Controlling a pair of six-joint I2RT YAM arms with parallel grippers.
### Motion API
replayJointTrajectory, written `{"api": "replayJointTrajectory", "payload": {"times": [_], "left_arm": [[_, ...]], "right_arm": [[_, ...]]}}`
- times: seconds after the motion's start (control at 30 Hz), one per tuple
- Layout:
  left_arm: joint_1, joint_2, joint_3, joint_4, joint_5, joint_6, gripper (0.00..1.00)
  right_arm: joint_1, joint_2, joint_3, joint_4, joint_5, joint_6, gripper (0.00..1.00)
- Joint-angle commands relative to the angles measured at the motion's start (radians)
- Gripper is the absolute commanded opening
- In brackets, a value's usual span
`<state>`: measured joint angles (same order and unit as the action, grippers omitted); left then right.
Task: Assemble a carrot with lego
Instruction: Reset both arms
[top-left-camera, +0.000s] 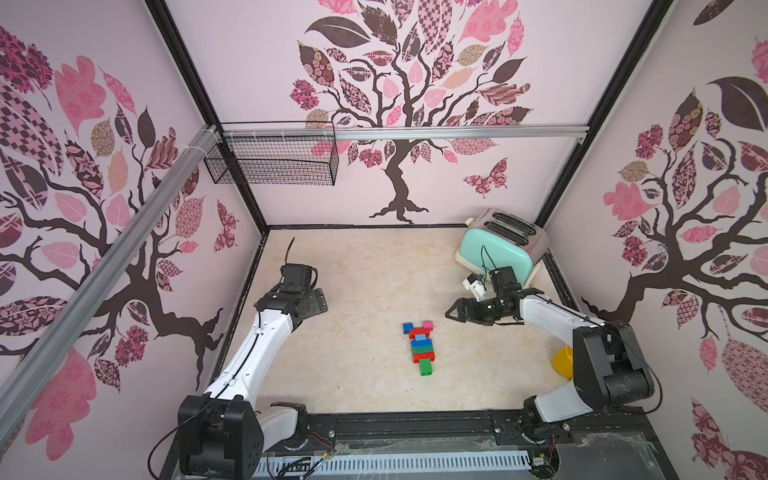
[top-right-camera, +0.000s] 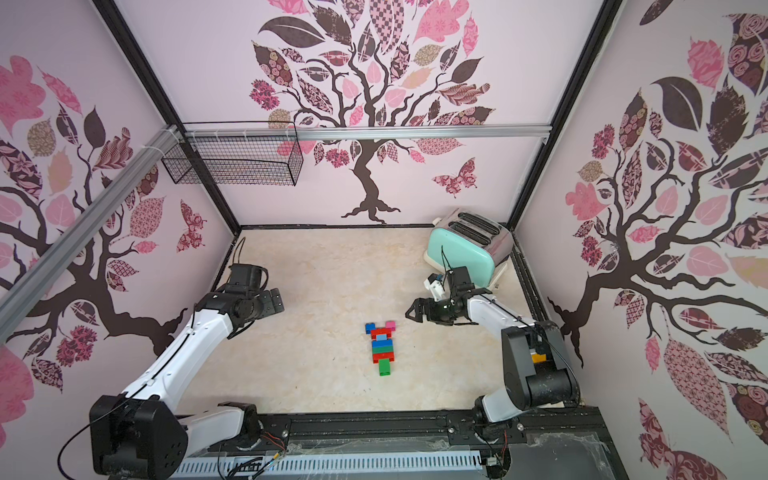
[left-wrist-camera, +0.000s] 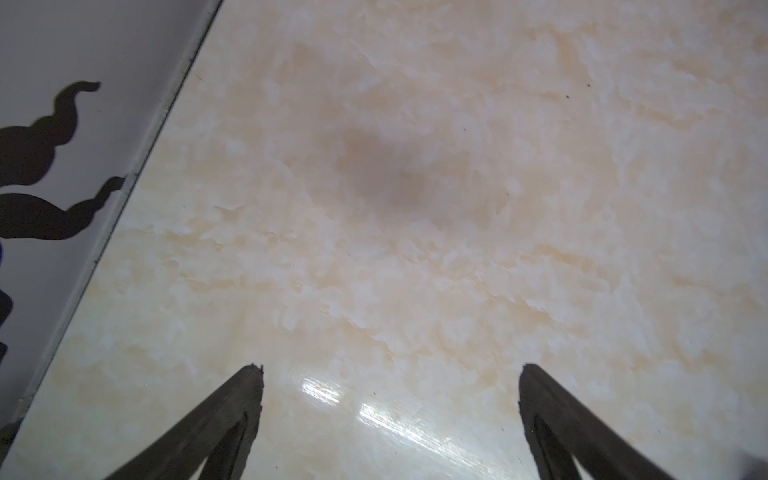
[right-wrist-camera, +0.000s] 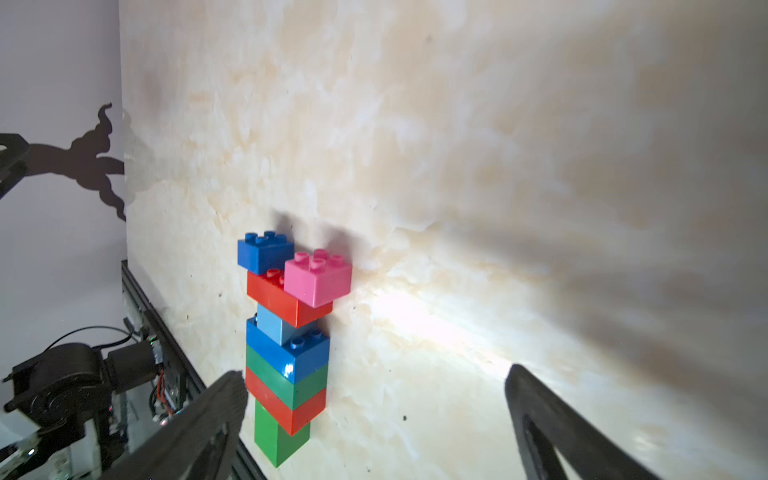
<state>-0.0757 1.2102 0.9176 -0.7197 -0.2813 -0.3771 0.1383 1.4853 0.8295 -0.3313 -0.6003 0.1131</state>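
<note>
Jaws of the left gripper (top-left-camera: 318, 301) stand spread wide and empty; its wrist view shows only bare table (left-wrist-camera: 415, 249) between them. It hangs near the left wall, well apart from the work.

Centre of the table: the carrot (top-left-camera: 419, 347) lies flat on its side, with the single green brick tip toward the robot's base. Red, green, blue and light blue layers follow, then a red oblong carrying a dark blue and a pink brick side by side at the wide far end. No loose lego is visible, so you can judge the build complete.

Right: the right gripper (top-left-camera: 451, 311) has its jaws spread too, holding nothing, near the pink end but apart from it.

Step in hand, as judged: clearing off.
- Keep both jaws wide.
- Lift before you swing, away from the pink brick.
- Don't sweep a finger along the stack.

Materials: the bricks are hard glossy plastic, studded and sharp-cornered. The table is a smooth, shiny marble print, so a nudge would likely slide the carrot, and a side knock could pop a joint.

Far right stand a mint toaster (top-left-camera: 494, 249) and a yellow mug (top-left-camera: 563, 361).
</note>
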Motion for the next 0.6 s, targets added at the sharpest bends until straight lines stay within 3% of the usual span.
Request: {"api": "replayJointTrajectory", "payload": {"times": [0.0, 0.17, 0.37, 0.57], "left_arm": [[0.039, -0.03, -0.06, 0.192, -0.013, 0.099, 0.98], [0.044, -0.045, -0.189, 0.441, 0.021, 0.187, 0.97], [0.048, -0.075, -0.321, 0.728, 0.025, 0.293, 0.97], [0.048, -0.032, -0.49, 1.187, 0.076, 0.391, 0.97]], "right_arm": [[-0.046, -0.057, 0.014, 0.09, 0.117, -0.075, 0.99], [-0.137, -0.115, -0.095, 0.307, 0.163, -0.046, 1.0], [-0.138, -0.14, -0.193, 0.55, 0.311, -0.063, 1.0], [-0.14, -0.137, -0.304, 0.801, 0.357, -0.113, 1.0]]}}
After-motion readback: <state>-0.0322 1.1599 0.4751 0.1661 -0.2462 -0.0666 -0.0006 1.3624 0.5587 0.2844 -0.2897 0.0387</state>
